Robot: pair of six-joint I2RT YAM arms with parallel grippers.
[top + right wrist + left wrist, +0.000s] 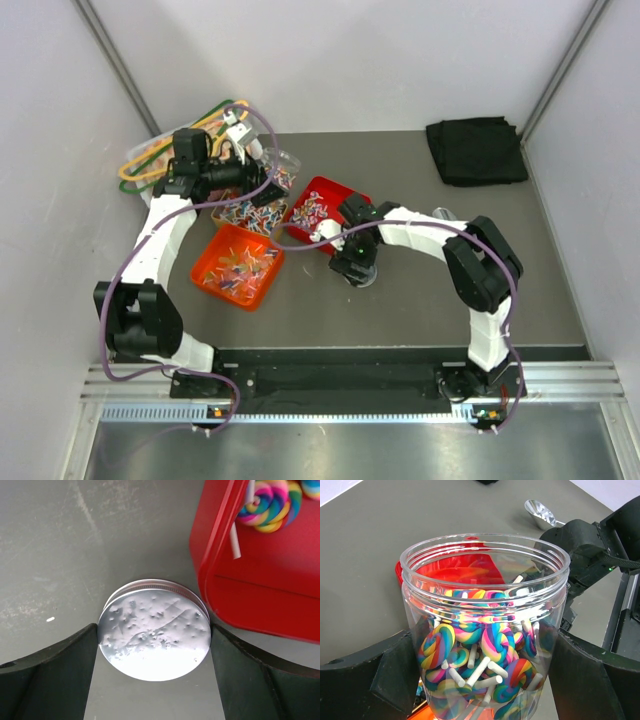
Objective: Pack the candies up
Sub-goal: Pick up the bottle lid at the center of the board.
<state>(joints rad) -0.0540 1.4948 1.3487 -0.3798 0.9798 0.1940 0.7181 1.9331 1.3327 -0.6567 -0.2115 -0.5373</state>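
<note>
Capping stage: left fingers (390,675) pinch the jar (485,580) of candies (495,645); right fingers (55,680) flank the lid (155,632) — grip unclear. Next, probably: clamp, lift.

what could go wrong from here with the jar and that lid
1. The lid lies flat right beside the red tray; the right jaws flank its thin rim, so it could slip out or the tray get nudged.
2. The open jar between the left jaws holds many lollipops; tilting it could spill them.
</note>
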